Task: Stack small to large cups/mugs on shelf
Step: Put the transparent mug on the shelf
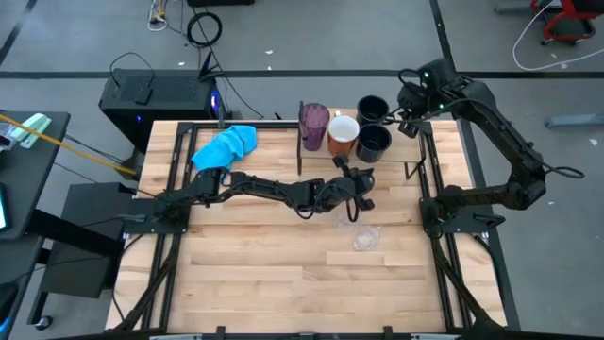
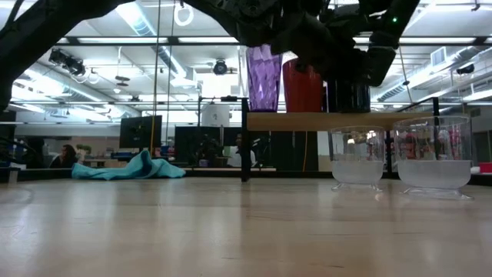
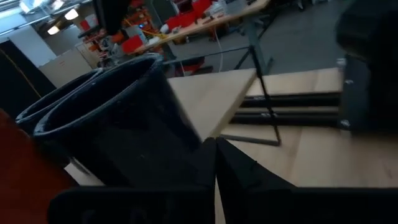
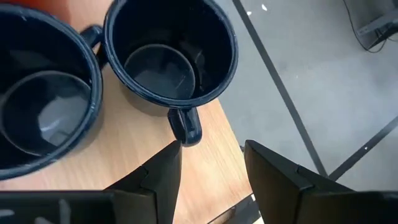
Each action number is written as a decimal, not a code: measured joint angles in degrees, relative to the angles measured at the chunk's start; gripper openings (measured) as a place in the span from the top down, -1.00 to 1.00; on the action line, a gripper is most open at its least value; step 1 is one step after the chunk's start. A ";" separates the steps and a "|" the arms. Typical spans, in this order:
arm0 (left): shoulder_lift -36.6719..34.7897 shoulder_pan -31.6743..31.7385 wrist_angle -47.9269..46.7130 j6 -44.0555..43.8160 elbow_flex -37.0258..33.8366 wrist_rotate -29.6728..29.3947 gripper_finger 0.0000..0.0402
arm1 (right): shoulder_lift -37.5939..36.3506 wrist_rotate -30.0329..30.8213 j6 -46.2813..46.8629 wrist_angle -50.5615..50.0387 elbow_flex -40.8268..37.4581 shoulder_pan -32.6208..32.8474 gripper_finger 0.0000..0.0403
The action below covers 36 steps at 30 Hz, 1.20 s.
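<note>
On the pale wood shelf [image 1: 321, 156] at the table's far side stand a purple tumbler [image 1: 313, 121], an orange mug [image 1: 343, 133] and two black mugs, one far [image 1: 373, 108] and one near [image 1: 375, 143]. My left gripper [image 1: 351, 170] is shut, close before the near black mug [image 3: 118, 130]. My right gripper [image 4: 211, 168] is open above the shelf's far right corner. Its fingers stand just short of the far black mug's handle [image 4: 185, 126] without touching it. Two clear cups [image 2: 357, 158] [image 2: 434, 154] stand on the tabletop. My left gripper's shut fingertips [image 3: 208, 165] stand right at the near black mug's side wall [image 3: 155, 137], coming level from the table's left side. I cannot tell whether they touch it.
A blue cloth [image 1: 226, 146] lies on the table's far left. The shelf's thin dark upright [image 1: 300, 137] stands beside the tumbler. The table's right frame rail [image 1: 429, 170] runs close to the mugs. Open plank tabletop [image 1: 283, 274] lies toward the near edge.
</note>
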 joint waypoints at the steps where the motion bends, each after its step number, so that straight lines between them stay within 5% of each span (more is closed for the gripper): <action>1: -0.28 -0.42 -0.82 -0.07 -0.01 -0.03 0.94 | -0.34 -0.01 1.04 0.00 0.00 0.41 0.10; 17: -10.78 -6.76 -23.51 -0.15 0.03 2.27 0.94 | -8.55 0.08 16.93 0.07 0.00 9.55 0.10; 29: -15.47 -7.88 -47.09 -8.36 0.08 16.71 0.92 | -12.35 -7.67 18.74 -3.16 -0.28 25.59 0.10; 36: -15.58 -7.92 -51.99 -10.58 -3.41 16.86 0.94 | -11.68 0.52 21.49 -2.53 -4.18 38.10 0.11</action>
